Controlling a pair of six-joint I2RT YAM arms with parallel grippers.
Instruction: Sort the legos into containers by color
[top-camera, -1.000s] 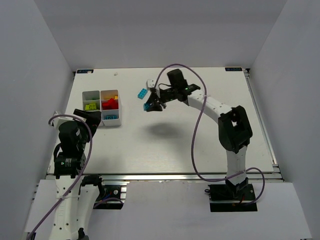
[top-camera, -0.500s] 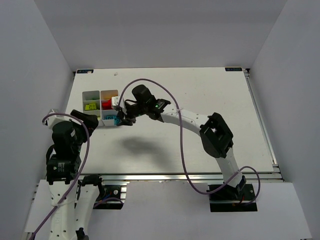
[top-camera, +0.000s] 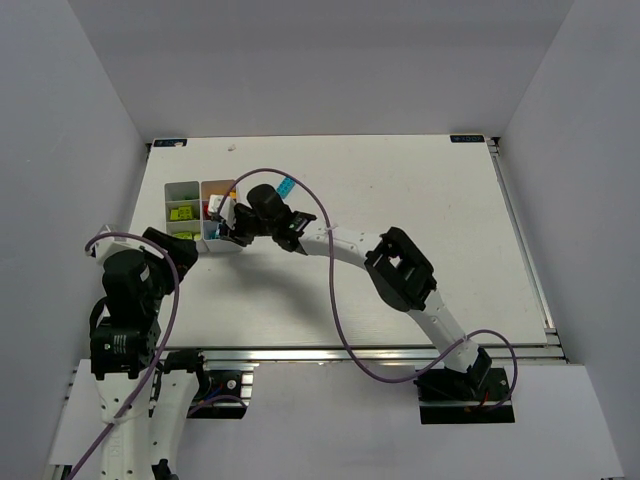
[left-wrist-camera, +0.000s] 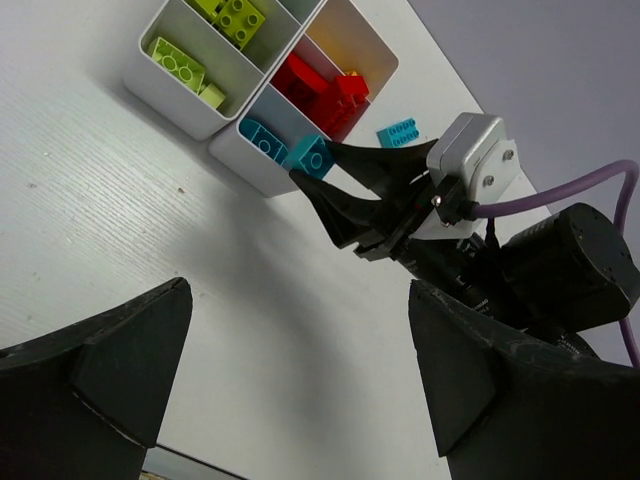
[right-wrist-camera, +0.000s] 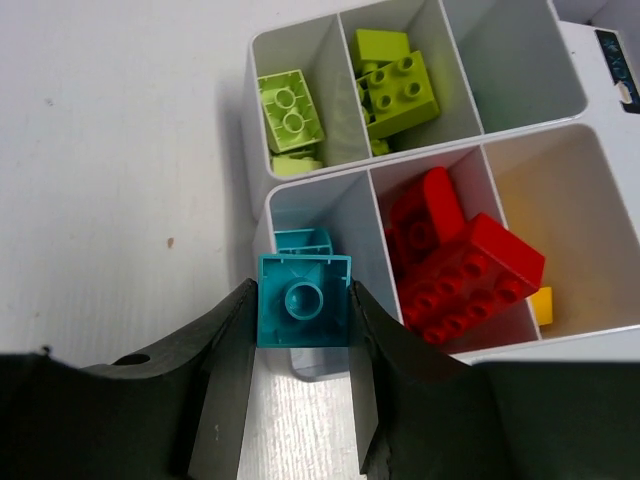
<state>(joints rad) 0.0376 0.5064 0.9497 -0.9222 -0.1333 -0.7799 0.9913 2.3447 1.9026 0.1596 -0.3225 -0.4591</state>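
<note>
The white tray (top-camera: 184, 183) stands at the back left, with lime bricks (right-wrist-camera: 292, 112), red bricks (right-wrist-camera: 462, 270), a yellow brick (right-wrist-camera: 541, 305) and a teal brick (right-wrist-camera: 303, 241) in separate compartments. My right gripper (right-wrist-camera: 303, 302) is shut on a teal brick (right-wrist-camera: 303, 298), bottom side up, over the near rim of the teal compartment. The left wrist view shows this too (left-wrist-camera: 309, 155). One cyan brick (top-camera: 285, 187) lies on the table right of the tray. My left gripper (left-wrist-camera: 300, 380) is open and empty, just in front of the tray (left-wrist-camera: 170, 95).
The right arm (top-camera: 340, 243) reaches across the table's middle to the tray, its purple cable (top-camera: 330, 300) looping above the table. The left arm (top-camera: 130, 290) stands at the near left corner. The table's right edge has a metal rail (top-camera: 520, 230).
My right arm has swung left from the back middle of the table to the tray, carrying the teal brick. The loose cyan brick has stayed put. The left arm has shifted slightly.
</note>
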